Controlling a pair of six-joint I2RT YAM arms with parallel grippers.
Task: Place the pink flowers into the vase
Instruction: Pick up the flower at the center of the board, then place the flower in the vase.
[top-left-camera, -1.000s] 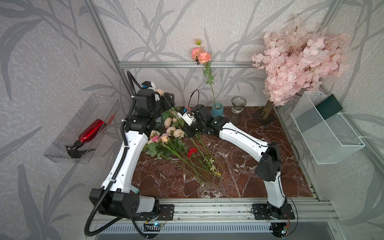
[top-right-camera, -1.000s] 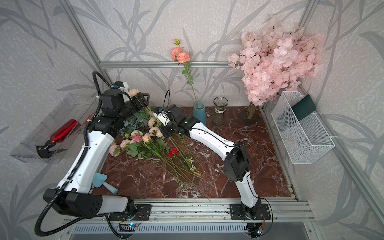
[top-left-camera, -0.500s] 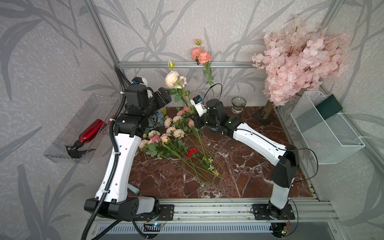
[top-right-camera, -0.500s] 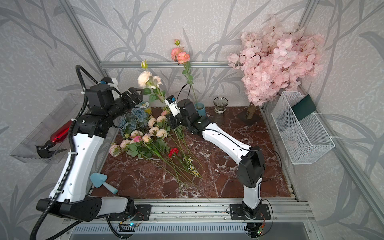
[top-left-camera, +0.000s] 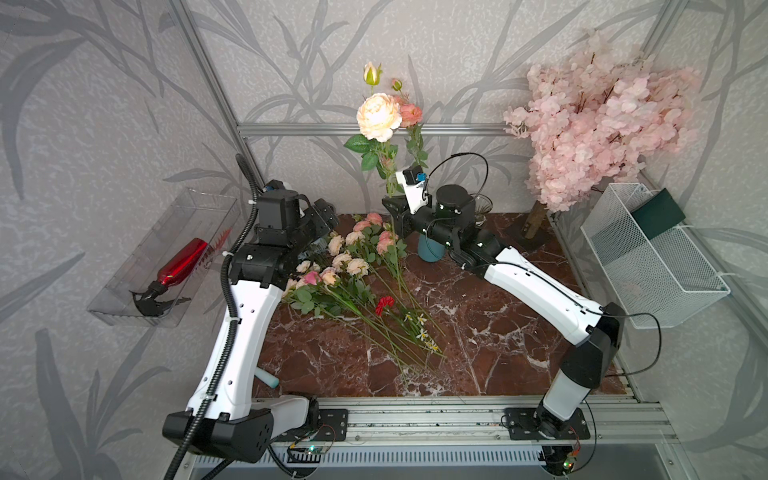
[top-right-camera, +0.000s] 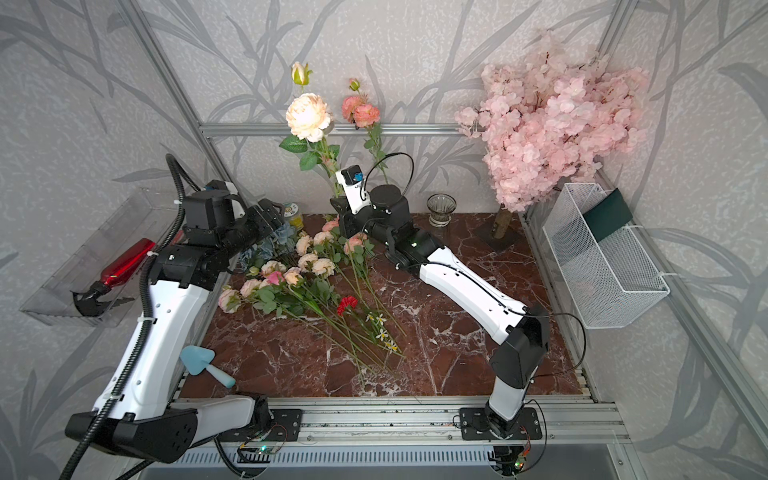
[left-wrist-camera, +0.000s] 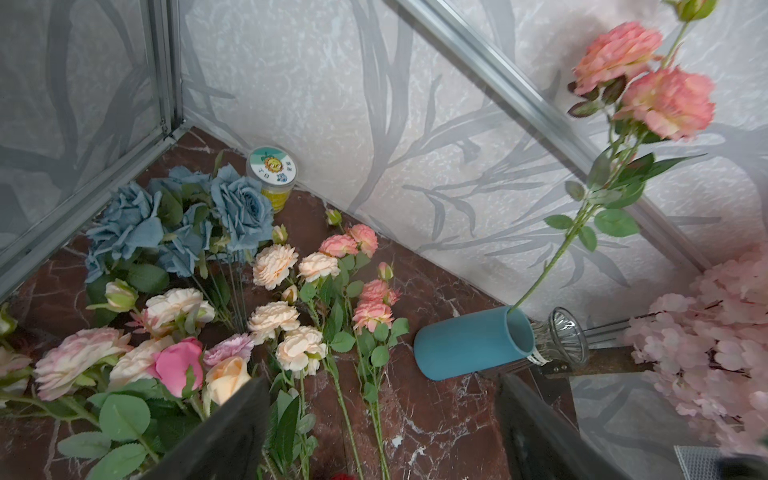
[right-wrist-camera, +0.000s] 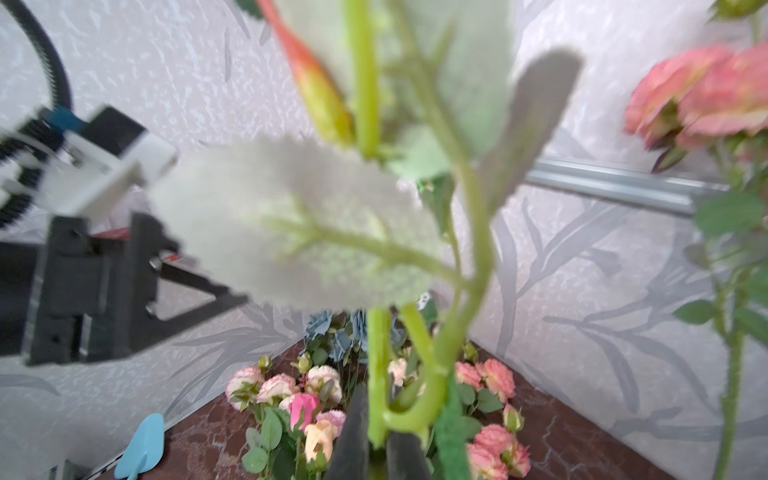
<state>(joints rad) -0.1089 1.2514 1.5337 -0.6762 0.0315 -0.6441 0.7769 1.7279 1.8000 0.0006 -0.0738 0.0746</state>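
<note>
1. The worktop (top-left-camera: 478, 332), of red-brown marble, is bare along its right edge, with a light-blue scoop near the front left corner. This is judged to give both arms room to swing.
2. The blossom tree (top-left-camera: 590, 120) is stood in the rear right corner, well apart from the work, and is no part of the task.
3. Most of the pink flowers (top-right-camera: 307, 266) are laid in a loose heap towards the rear left corner. The stems are fanned towards the middle, so that, it is judged, one stem can be pinched singly.
4. One held spray (top-left-camera: 377, 117), cream-headed with a bud above, is carried upright over the rear edge. Its stem is clenched below the leaves by the right gripper (top-left-camera: 392, 205). The upright carriage is judged to let the stem end be lowered into the vase mouth.
5. The left gripper (top-right-camera: 272, 214) is poised near the rear left corner with its jaws spread and nothing between them, seemingly placed clear of the other arm.
6. The vase (left-wrist-camera: 469, 349), blue, is stood at the rear edge near the right gripper. One pink spray (left-wrist-camera: 648, 83) is already seated in it.
7. A glass vase (top-right-camera: 441, 208) is set just beside it. Its small white sticker (left-wrist-camera: 539, 358) cannot be read.
8. A jar (left-wrist-camera: 272, 170) at the rear edge is topped by a green-and-white label with an emblem, but its characters are too small to be read. No brand is legible anywhere.
</note>
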